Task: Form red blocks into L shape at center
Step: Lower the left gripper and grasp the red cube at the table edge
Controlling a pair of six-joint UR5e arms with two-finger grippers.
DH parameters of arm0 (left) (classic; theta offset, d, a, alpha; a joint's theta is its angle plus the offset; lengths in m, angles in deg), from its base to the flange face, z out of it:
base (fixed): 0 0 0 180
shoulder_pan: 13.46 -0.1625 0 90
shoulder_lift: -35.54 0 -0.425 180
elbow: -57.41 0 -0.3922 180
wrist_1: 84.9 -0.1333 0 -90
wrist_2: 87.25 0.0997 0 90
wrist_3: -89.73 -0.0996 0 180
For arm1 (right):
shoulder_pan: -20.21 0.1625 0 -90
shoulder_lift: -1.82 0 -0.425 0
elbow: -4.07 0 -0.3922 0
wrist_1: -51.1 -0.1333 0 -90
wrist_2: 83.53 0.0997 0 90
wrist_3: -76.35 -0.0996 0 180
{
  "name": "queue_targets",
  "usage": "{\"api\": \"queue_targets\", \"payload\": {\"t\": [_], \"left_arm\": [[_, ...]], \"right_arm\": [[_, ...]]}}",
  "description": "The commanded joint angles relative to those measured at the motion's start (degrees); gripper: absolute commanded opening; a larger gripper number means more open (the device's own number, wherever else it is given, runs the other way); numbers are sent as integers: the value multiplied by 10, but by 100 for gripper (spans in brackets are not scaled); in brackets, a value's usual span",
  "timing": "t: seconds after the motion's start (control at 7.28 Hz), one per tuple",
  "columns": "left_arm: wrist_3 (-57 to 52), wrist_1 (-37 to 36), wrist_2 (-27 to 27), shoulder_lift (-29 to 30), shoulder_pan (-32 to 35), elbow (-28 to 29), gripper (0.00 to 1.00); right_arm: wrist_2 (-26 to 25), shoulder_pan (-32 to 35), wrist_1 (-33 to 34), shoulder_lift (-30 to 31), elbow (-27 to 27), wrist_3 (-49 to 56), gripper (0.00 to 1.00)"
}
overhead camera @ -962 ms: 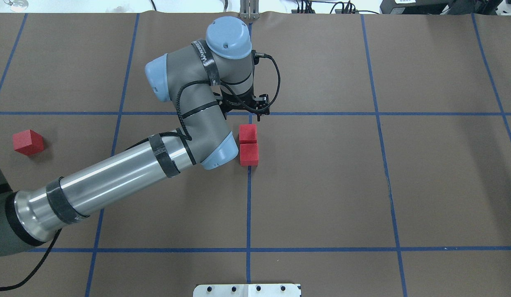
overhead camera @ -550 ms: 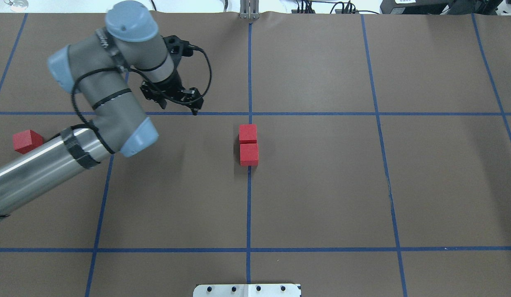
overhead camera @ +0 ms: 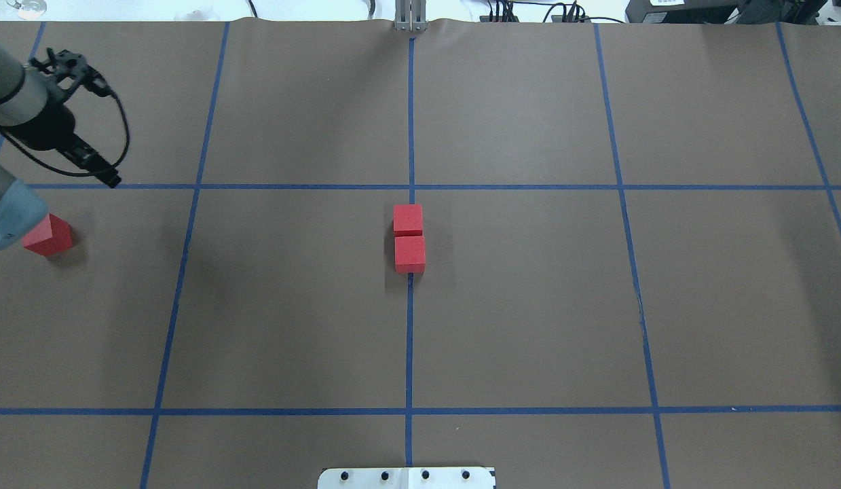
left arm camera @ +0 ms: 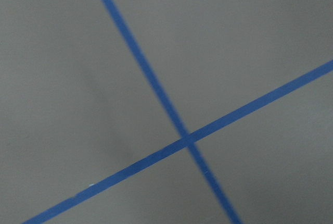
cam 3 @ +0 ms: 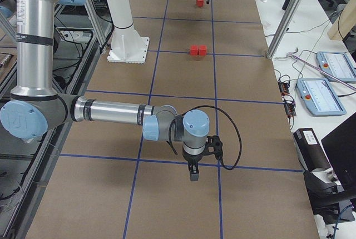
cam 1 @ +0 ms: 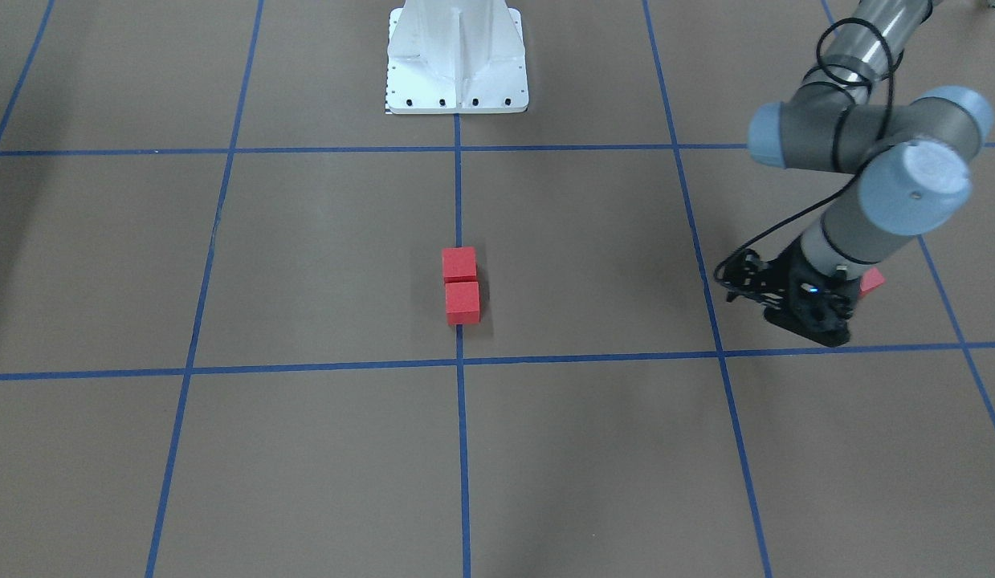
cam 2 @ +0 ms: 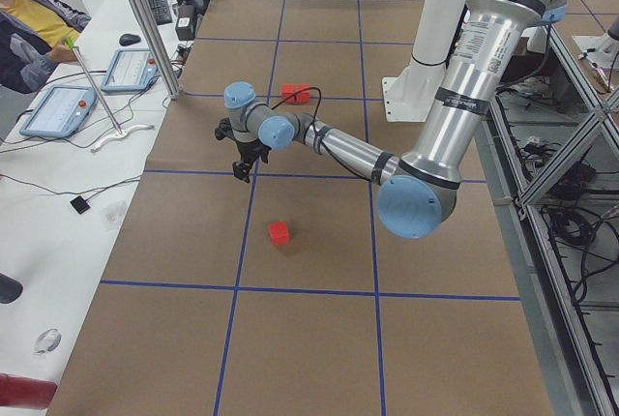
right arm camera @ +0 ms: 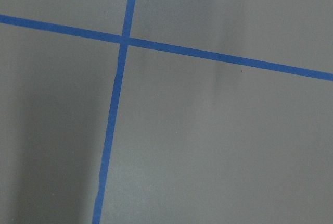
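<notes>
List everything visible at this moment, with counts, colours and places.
centre red blocks: two, red, touching in a row on the blue tape line, mid-table.
third red block: one, red, alone on the table's left side, by the left arm.
tape grid: blue lines crossing the table.
table: one, brown matte surface.
tablets: two, pale, on the bench beside the table.
operator: one, yellow top, at the bench opposite the white mount.
white mount: one, at the robot-side edge.
left gripper: one, black, over the tape near the third red block, no block in it.
right gripper: one, black, over bare table at the right end.
</notes>
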Motion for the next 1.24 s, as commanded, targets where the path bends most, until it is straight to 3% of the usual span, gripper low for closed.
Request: {"api": "queue_targets", "payload": {"t": [0.0,0.41,0.82,1.1], "left_arm": [[-172,87,0,-95,35,1,100],[-227,237,-2,-185,31,6,100],[-221,250,-1,-174,20,12,99],[-219,250,-1,-138,4,47,99]], "right_arm": [[0,0,0,-3,1,-1,100],[0,0,0,-7,0,-3,100],[1,0,0,-7,0,-4,100],[1,-1,1,-7,1,-4,100]]}}
